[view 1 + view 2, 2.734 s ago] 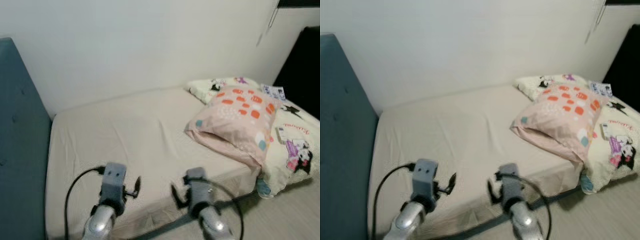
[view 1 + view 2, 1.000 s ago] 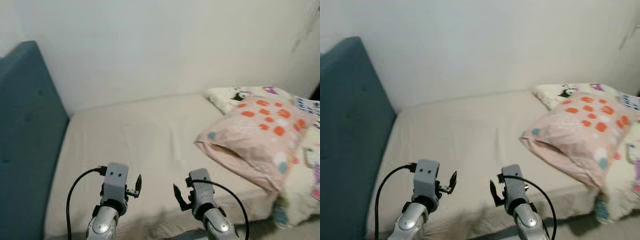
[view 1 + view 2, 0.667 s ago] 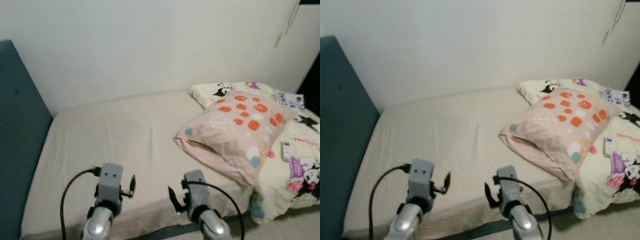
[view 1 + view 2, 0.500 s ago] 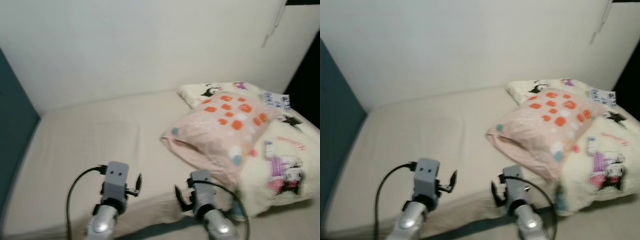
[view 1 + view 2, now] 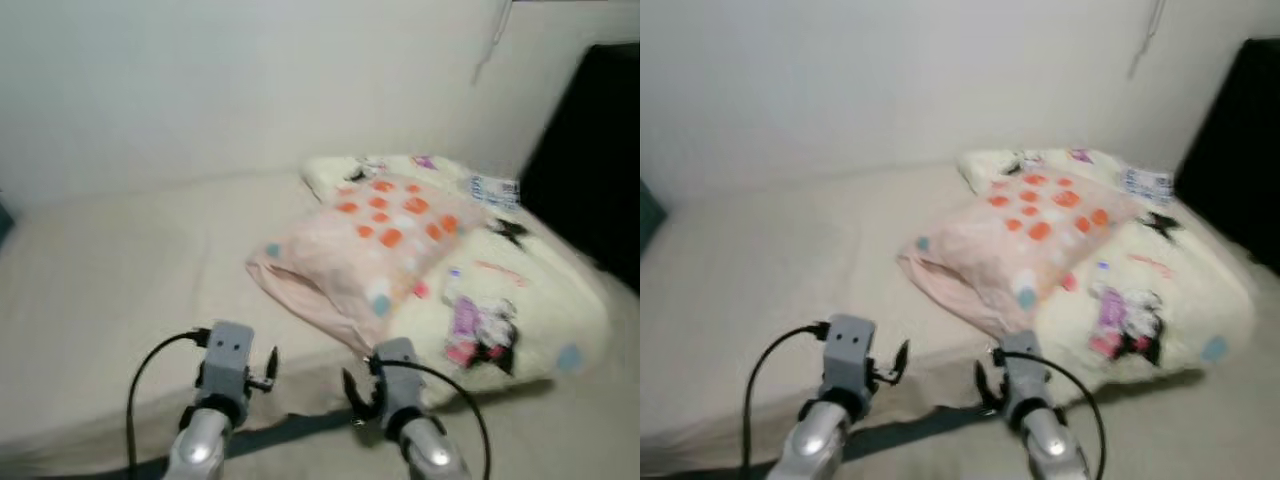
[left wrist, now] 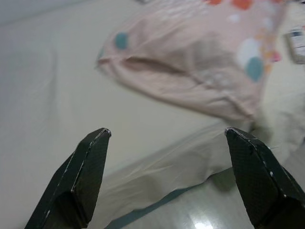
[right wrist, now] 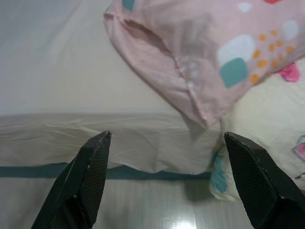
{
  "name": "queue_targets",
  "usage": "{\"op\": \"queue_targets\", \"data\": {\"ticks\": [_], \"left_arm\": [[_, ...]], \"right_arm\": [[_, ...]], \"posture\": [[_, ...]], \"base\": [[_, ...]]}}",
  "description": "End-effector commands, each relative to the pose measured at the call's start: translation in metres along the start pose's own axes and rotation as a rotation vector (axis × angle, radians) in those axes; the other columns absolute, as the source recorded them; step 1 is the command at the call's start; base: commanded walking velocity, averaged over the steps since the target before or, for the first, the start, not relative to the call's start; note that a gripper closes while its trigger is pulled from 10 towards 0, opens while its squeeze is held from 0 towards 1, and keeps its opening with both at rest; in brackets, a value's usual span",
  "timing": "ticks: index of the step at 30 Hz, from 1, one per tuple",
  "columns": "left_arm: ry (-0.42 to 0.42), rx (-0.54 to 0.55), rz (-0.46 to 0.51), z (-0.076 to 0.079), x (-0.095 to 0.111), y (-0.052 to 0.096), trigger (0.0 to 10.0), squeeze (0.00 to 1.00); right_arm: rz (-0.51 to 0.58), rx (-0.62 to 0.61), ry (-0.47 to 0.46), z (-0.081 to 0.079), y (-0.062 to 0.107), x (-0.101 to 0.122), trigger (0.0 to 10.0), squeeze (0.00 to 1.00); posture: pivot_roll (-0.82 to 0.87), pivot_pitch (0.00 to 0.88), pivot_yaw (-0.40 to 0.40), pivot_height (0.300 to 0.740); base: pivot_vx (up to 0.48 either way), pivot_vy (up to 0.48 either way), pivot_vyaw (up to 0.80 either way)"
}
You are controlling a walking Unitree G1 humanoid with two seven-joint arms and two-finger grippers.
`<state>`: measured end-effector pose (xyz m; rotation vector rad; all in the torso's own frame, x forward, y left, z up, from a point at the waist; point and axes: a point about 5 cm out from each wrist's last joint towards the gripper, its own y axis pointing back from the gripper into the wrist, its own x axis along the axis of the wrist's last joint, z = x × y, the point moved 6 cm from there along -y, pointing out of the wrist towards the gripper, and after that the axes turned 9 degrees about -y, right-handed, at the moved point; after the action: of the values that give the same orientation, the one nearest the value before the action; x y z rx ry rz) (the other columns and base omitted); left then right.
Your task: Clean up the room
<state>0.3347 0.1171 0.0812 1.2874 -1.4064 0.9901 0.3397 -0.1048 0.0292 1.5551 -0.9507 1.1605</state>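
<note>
There's your pink pillow with orange and teal spots (image 5: 375,235), lying on the cream bedsheet (image 5: 120,270), its far end propped on the cream cartoon-print blanket (image 5: 500,300) heaped toward your right. Your view has swung right over the last moments: the blue headboard has slid almost out on the left, and the blanket heap and the dark panel (image 5: 590,150) by the wall are now in front of you. That reads as you lining up on the bedding to tidy. The picture's blurred, so you're likely mid-turn. Left gripper (image 5: 268,366) and right gripper (image 5: 352,388) both hover well up, just before the bed's near edge, fingers spread wide apart, holding nothing, short of the pillow.
</note>
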Motion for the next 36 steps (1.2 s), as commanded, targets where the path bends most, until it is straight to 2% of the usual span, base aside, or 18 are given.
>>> {"op": "queue_targets", "data": {"ticks": [1, 23, 36], "left_arm": [[0.000, -0.003, -0.012, 0.0012, -0.0041, 0.0031, 10.0, 0.00], [0.000, -0.004, -0.015, 0.0007, -0.0045, 0.0026, 10.0, 0.00], [0.025, -0.010, -0.038, -0.0001, -0.0090, 0.0024, 10.0, 0.00]], "right_arm": [[-0.018, -0.008, -0.005, 0.0022, 0.0022, -0.0053, 10.0, 0.00], [-0.017, -0.009, -0.002, 0.0024, 0.0025, -0.0050, 10.0, 0.00], [-0.017, -0.010, -0.001, 0.0024, 0.0026, -0.0056, 10.0, 0.00]], "posture": [[-0.02, 0.136, -0.004, 0.740], [-0.02, 0.133, -0.004, 0.740], [-0.02, 0.122, 0.000, 0.740]], "base": [[0.000, -0.461, 0.00], [0.000, -0.463, 0.00], [0.000, -0.063, 0.00]]}}
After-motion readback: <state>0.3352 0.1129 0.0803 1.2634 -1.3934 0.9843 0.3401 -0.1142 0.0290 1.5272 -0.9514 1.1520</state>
